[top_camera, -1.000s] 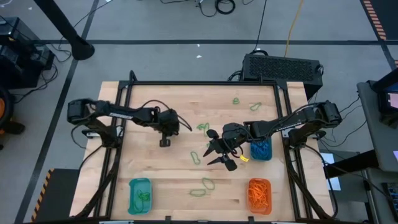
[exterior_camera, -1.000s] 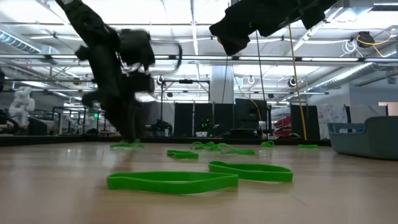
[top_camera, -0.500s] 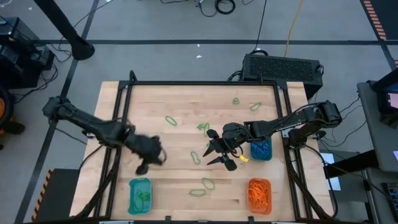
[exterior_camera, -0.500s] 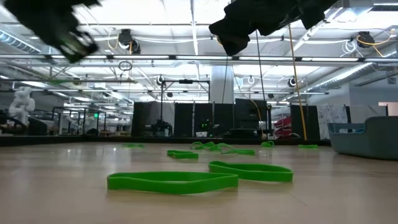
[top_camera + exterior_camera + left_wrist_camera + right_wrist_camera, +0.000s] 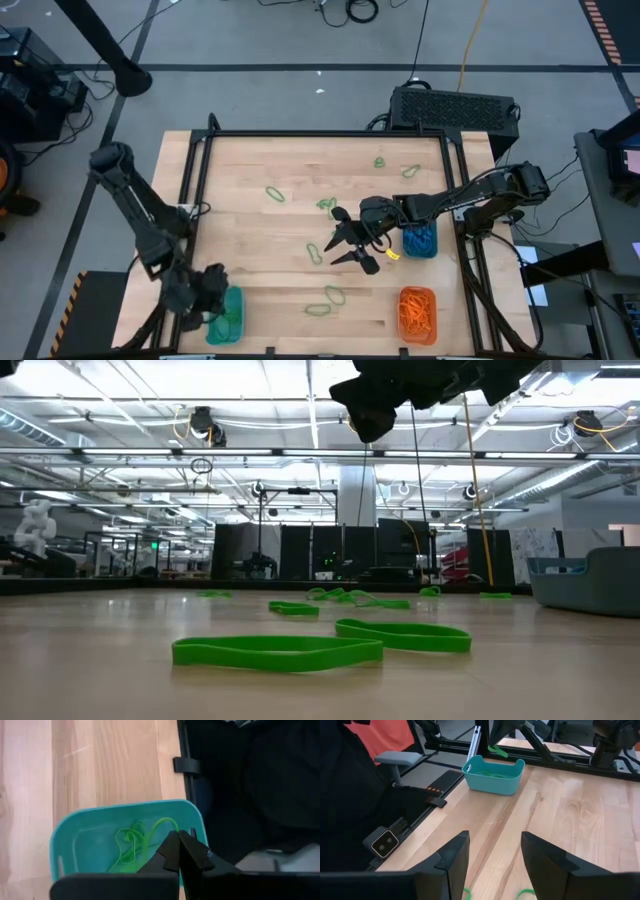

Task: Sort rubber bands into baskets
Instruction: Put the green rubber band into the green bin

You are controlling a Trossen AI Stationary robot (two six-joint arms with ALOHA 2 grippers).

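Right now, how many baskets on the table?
3: teal basket at the near-left corner under the left gripper, blue basket at the right edge, orange basket near-right.

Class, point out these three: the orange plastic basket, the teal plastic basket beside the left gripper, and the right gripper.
orange plastic basket (image 5: 433, 316): high view, right rim.
teal plastic basket (image 5: 62, 840): left wrist view, rim.
right gripper (image 5: 352, 240): high view, between open fingertips.

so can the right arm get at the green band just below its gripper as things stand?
Probably yes. The right gripper hangs open above the table, the green band lies flat on bare wood right beside it, and nothing stands between them. The left gripper is far off at the teal basket.
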